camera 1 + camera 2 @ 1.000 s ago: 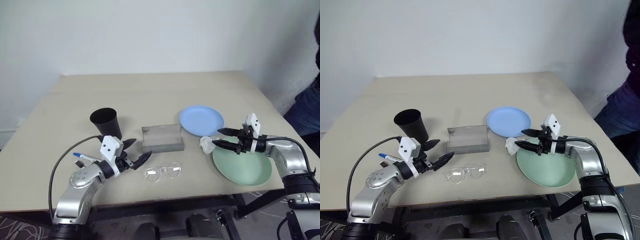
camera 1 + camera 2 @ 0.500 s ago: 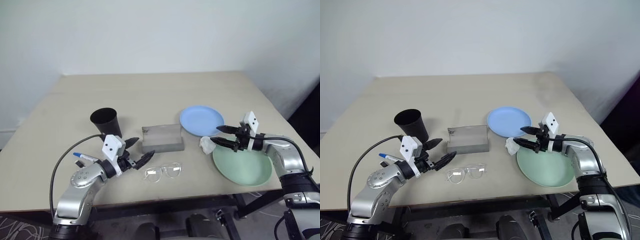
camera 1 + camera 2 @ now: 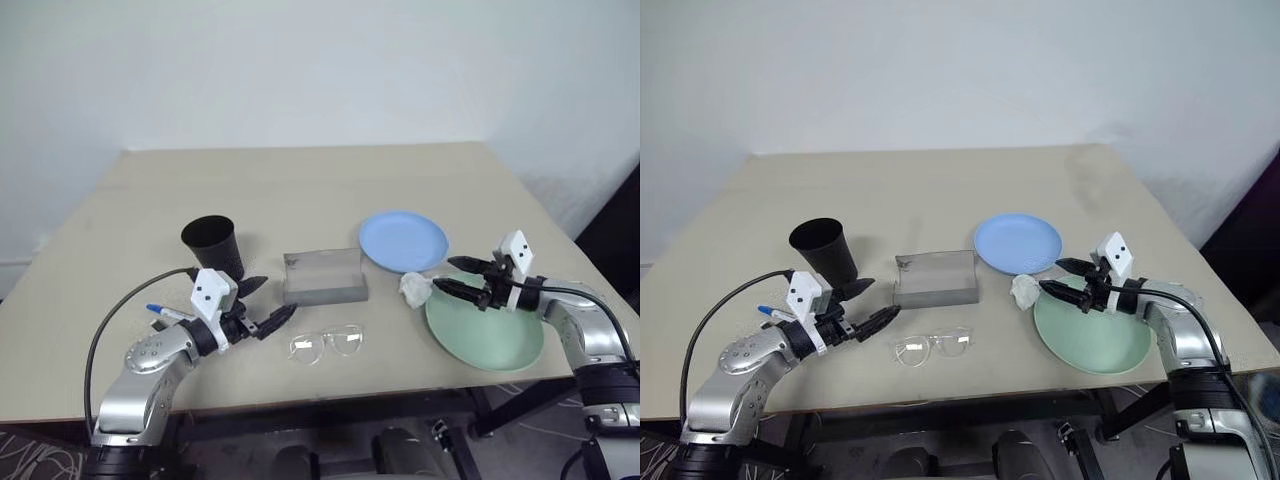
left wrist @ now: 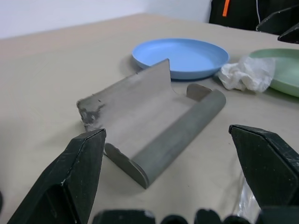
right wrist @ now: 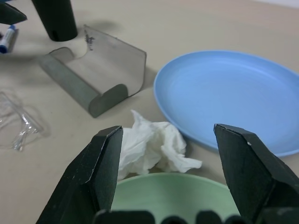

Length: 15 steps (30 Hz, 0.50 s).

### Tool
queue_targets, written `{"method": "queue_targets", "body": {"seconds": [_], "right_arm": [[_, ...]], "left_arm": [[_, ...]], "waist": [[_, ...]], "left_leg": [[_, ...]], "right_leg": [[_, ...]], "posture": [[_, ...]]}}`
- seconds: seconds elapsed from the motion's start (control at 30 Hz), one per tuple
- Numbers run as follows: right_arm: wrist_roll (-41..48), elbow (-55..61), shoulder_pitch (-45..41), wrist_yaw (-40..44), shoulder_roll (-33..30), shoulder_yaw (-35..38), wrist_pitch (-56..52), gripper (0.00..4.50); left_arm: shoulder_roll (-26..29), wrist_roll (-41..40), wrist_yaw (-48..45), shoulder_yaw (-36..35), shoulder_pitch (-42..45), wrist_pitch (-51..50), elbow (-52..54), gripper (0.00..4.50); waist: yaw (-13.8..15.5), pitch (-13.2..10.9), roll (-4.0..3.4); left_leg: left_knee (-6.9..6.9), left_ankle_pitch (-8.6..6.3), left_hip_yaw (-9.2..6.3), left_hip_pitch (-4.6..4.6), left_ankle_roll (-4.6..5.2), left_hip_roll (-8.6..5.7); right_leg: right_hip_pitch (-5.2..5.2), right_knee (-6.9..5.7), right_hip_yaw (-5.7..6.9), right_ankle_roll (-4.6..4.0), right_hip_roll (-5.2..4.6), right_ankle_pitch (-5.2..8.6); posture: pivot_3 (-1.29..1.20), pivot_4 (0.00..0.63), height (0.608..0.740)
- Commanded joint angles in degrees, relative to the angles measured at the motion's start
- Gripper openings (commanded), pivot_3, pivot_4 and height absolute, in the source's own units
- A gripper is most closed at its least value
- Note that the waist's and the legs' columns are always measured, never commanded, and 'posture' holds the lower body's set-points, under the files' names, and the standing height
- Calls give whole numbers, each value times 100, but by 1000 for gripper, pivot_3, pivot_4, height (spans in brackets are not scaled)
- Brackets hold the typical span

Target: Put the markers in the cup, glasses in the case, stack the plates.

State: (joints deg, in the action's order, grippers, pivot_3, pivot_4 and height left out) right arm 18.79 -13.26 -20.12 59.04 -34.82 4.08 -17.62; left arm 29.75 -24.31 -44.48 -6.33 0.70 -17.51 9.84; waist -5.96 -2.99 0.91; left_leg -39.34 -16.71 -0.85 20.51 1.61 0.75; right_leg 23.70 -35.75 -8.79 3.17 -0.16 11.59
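The black cup stands upright at the left. A white marker with a blue cap lies in front of it, beside my left arm. The grey case lies open at the centre, with the clear glasses in front of it. My left gripper hovers open between the cup and the glasses, pointing toward the case. The light blue plate and the pale green plate sit apart at the right. My right gripper is open over the green plate's far rim, pointing at the tissue.
A crumpled white tissue lies between the two plates, touching the green plate's rim. The beige table has free room behind the objects. A dark shape stands past the table's right edge.
A person in dark blue at the right edge has moved out of sight. Both grippers stay open and nearly in place.
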Motion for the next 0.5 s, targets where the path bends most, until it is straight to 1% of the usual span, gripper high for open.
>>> {"method": "queue_targets", "body": {"seconds": [0.03, 0.13, 0.33, 0.5], "right_arm": [[96, -192, -141, -211, -167, 352, -106, 3362], [45, -676, -262, -337, -337, 495, -224, 3362], [-27, -2032, -660, -437, -702, 706, -283, 3362], [-157, -2976, -907, -317, -952, 737, -230, 3362]], "left_arm": [[-38, -94, -30, -46, 174, 100, 160, 4493], [-105, -107, -94, 128, 176, 76, 276, 4493], [-212, -89, 4, 301, 119, -35, 462, 4493], [-278, -107, 1, 427, 115, -141, 603, 4493]], "waist": [[3, 0, 1], [15, 0, 1], [5, 0, 1], [-23, 0, 2]], "left_leg": [[0, 0, 1, 1, 0, 0], [2, -1, 1, 5, 0, -1], [1, 0, 3, -1, 1, -2], [1, 0, 6, -10, 1, -2]], "right_leg": [[0, 1, 0, 1, 0, 0], [1, 7, -1, 7, -3, -4], [-5, 5, -3, 6, -2, -4], [-13, 6, -9, -1, 0, -1]], "posture": [[0, 0, 740], [0, 0, 740], [0, 0, 740], [0, 0, 740]]}}
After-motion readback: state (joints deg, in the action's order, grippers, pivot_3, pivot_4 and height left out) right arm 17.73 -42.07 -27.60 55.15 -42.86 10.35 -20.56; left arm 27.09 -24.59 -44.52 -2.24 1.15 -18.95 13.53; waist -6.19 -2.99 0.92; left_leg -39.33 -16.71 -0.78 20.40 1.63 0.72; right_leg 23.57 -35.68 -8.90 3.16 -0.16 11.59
